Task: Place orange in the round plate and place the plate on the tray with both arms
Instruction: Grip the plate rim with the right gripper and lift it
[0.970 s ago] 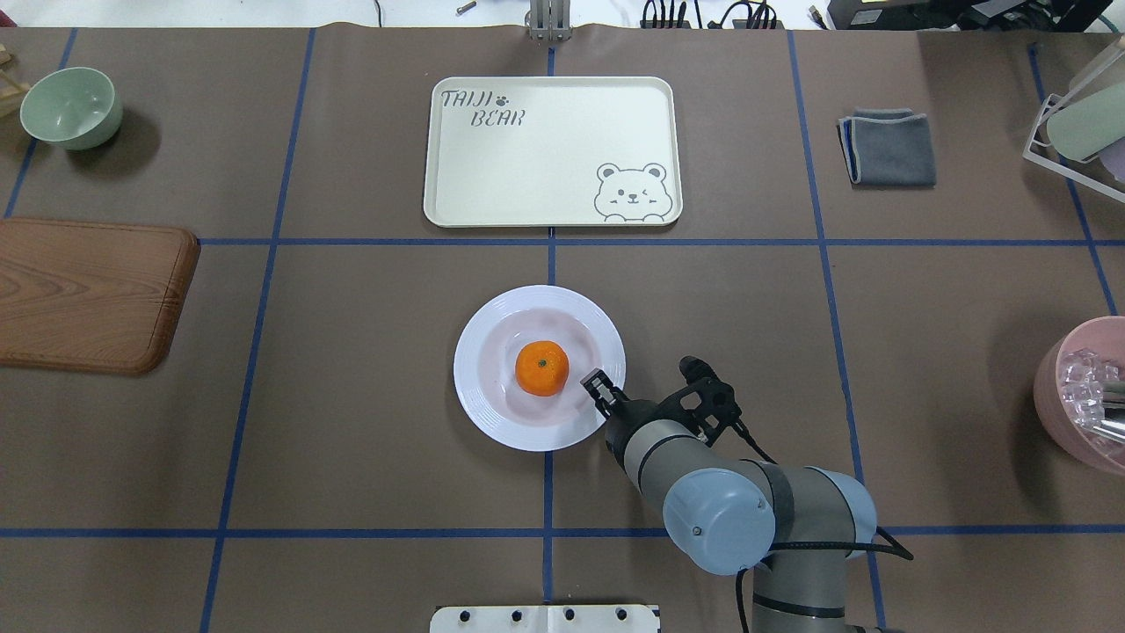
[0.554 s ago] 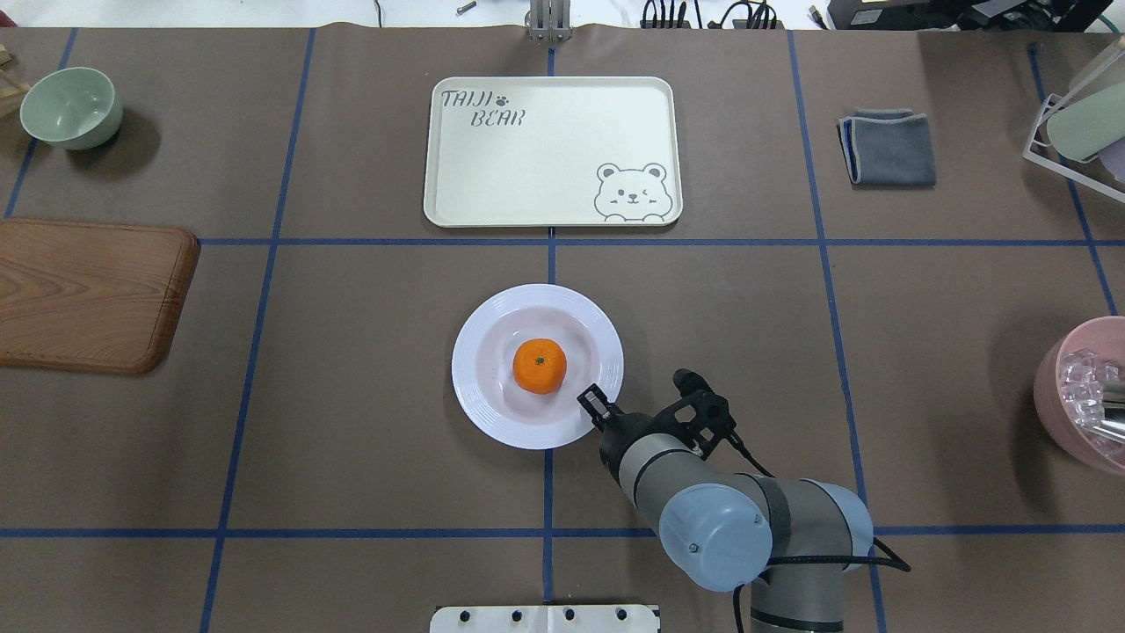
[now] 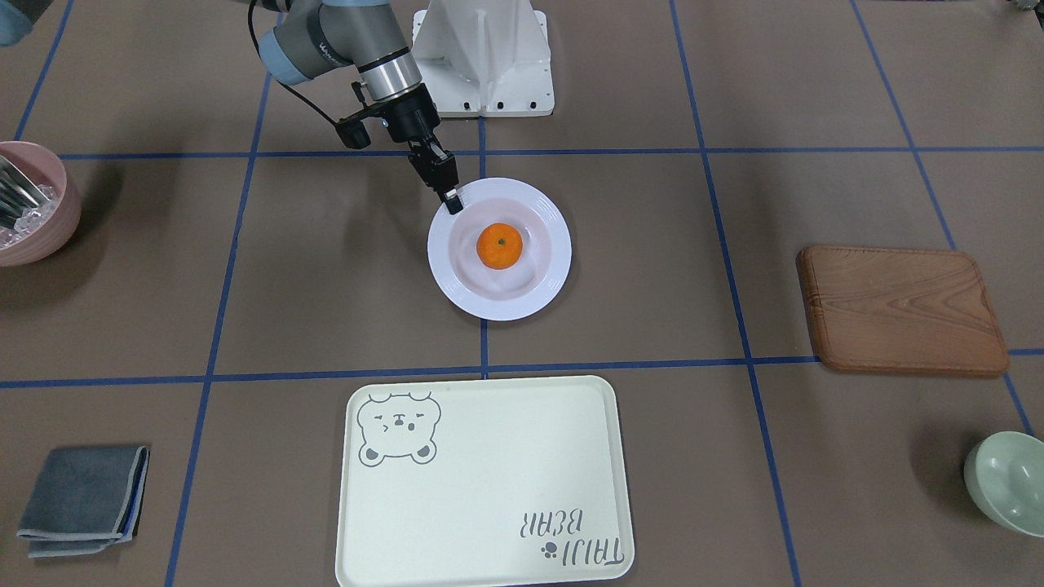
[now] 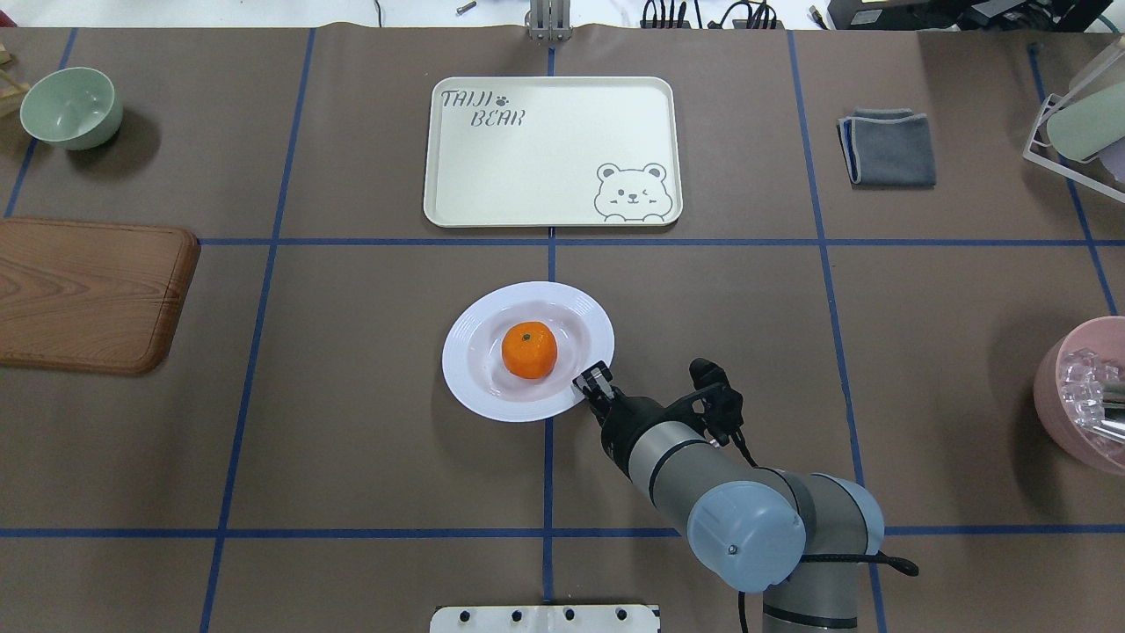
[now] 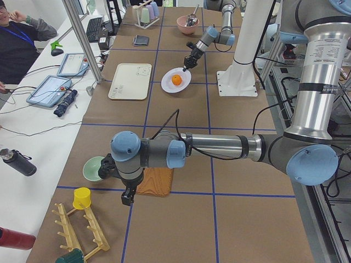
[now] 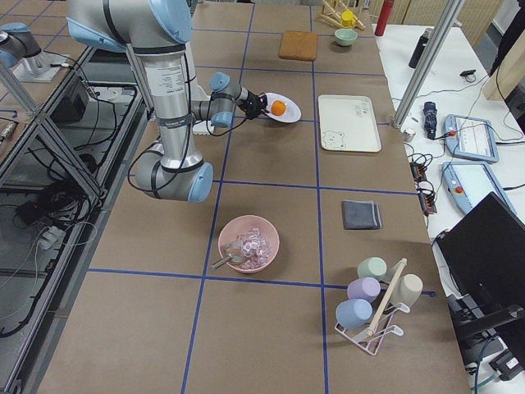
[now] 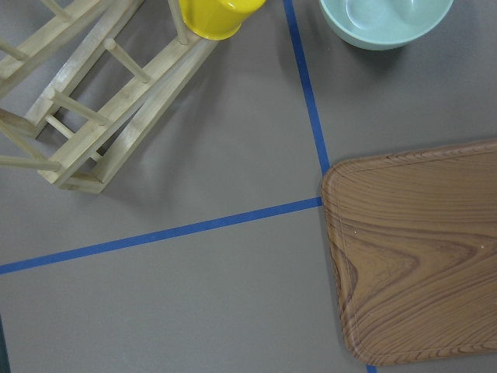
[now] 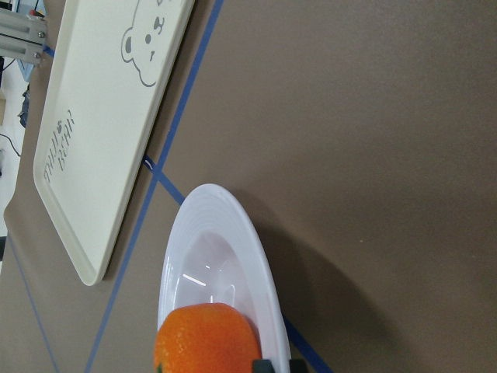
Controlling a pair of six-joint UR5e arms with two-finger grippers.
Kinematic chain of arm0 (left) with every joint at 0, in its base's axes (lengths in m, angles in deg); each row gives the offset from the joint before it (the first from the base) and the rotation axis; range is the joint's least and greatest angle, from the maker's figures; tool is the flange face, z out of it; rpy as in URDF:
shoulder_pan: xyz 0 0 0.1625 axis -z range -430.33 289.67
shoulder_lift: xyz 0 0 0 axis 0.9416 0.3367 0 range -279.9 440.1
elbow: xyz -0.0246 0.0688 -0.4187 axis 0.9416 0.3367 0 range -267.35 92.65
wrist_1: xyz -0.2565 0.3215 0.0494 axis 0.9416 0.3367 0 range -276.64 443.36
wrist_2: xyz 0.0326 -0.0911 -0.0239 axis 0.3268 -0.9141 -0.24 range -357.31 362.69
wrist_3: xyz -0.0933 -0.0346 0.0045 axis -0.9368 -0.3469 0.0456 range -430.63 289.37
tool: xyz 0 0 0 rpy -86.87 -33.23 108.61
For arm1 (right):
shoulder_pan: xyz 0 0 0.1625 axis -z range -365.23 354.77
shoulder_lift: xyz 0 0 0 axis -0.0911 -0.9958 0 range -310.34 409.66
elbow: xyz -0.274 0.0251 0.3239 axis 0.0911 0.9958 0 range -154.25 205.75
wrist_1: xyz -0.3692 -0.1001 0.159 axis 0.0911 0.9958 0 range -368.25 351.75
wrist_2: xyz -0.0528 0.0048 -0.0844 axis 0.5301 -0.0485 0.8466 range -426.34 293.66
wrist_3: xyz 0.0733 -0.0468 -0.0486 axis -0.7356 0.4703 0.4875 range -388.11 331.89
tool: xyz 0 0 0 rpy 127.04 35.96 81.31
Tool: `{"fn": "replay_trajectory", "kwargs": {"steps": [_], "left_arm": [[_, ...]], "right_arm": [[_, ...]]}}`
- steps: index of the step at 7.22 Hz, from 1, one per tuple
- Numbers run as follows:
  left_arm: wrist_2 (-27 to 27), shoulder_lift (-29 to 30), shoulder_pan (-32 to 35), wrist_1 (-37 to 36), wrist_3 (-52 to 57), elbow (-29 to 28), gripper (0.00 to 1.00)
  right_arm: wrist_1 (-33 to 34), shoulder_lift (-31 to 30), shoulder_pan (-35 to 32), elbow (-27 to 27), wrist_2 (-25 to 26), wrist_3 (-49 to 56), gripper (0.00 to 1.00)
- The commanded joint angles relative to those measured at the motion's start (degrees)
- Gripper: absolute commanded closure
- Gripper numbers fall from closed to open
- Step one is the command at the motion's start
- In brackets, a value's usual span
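Note:
The orange (image 4: 529, 350) lies in the middle of the round plate (image 4: 466, 369), which stands at the table's centre, tilted, with a shadow under its raised side in the right wrist view. My right gripper (image 4: 595, 380) is shut on the plate's near right rim; the front view shows it (image 3: 451, 201) pinching that edge. The tray (image 4: 545, 149) lies bare beyond the plate, across a blue tape line. My left gripper (image 5: 126, 198) shows only in the exterior left view, hanging over the table by the wooden board; I cannot tell its state.
A wooden board (image 4: 88, 294) and a green bowl (image 4: 70, 107) are at the left. At the right are a folded grey cloth (image 4: 888, 147), a pink bowl (image 4: 1081, 396) and a cup rack (image 4: 1077, 114). A wooden rack (image 7: 93, 132) with a yellow cup lies below the left wrist.
The plate with the orange has shifted left and slightly away, and now sits tilted with its right side raised. My right gripper moved with the rim.

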Motion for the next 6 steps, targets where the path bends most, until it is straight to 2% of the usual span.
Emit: {"fn": "replay_trajectory", "kwargs": {"steps": [1,3,4,5,6], "left_arm": [[0.0,0.03,-0.01,0.0,0.0,0.12,0.02],[0.0,0.03,-0.01,0.0,0.0,0.12,0.02],[0.0,0.03,-0.01,0.0,0.0,0.12,0.02],[0.0,0.03,-0.01,0.0,0.0,0.12,0.02],[0.0,0.03,-0.01,0.0,0.0,0.12,0.02]], "right_arm": [[-1.06,0.05,-0.28,-0.45,2.24,-1.59,1.0],[-1.06,0.23,-0.1,-0.71,5.23,-3.95,1.0],[-3.41,-0.03,-0.01,-0.71,6.2,-4.49,1.0],[-9.7,-1.25,0.16,-0.1,7.34,-4.32,1.0],[-10.46,-1.79,0.86,0.17,8.66,-4.23,1.0]]}}
